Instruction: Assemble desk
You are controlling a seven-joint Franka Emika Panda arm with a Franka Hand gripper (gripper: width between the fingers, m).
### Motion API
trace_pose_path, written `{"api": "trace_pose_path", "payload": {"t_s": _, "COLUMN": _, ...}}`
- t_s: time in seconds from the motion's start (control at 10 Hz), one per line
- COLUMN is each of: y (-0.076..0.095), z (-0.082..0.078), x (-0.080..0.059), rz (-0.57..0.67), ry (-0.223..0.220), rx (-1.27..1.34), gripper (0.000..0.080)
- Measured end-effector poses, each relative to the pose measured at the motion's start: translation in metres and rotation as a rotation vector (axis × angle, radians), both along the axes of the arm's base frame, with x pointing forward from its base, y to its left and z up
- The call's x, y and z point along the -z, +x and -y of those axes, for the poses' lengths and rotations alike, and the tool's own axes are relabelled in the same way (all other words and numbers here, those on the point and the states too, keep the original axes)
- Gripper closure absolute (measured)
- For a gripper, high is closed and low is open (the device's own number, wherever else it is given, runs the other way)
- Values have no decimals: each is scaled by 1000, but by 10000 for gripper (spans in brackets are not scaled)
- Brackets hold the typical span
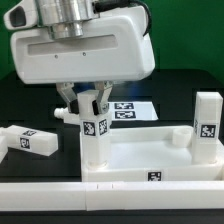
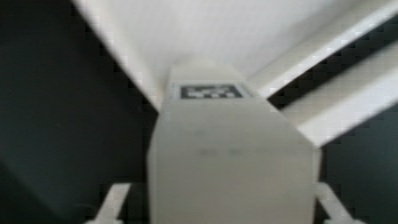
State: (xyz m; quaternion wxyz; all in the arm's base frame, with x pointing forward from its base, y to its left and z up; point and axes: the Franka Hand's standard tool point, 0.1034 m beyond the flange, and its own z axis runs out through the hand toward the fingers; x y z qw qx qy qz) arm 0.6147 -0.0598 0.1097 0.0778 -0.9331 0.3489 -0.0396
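The end effector (image 1: 90, 110) straddles the head of an upright leg (image 1: 95, 145) at one corner of the desk top (image 1: 122, 178). Its fingers (image 2: 114, 205) sit close on both sides and pinch it. The desk top lies flat on the black surface (image 1: 25, 100), with a second leg (image 1: 208, 125) upright at its opposite end, a third leg (image 1: 28, 140) lying beside it, and a fourth leg lying behind.
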Motion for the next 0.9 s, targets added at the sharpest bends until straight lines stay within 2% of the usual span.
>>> {"api": "trace_pose_path", "payload": {"t_s": 0.1, "y": 3, "z": 0, "x": 0, "rz": -8, "ry": 10, "rx": 162, "gripper": 516}}
{"api": "trace_pose_path", "payload": {"t_s": 0.3, "y": 10, "z": -3, "x": 1, "rz": -33, "ry": 76, "rx": 547, "gripper": 515}}
{"api": "trace_pose_path", "payload": {"t_s": 0.5, "y": 8, "z": 0, "x": 2, "rz": -52, "ry": 118, "rx": 705, "gripper": 515}}
{"api": "trace_pose_path", "payload": {"t_s": 0.7, "y": 9, "z": 0, "x": 2, "rz": -46, "ry": 113, "rx": 664, "gripper": 515}}
{"api": "trace_pose_path", "payload": {"t_s": 0.8, "y": 9, "z": 1, "x": 1, "rz": -32, "ry": 98, "rx": 567, "gripper": 382}}
{"api": "trace_pose_path", "payload": {"t_s": 0.9, "y": 9, "z": 1, "x": 0, "rz": -8, "ry": 75, "rx": 403, "gripper": 382}}
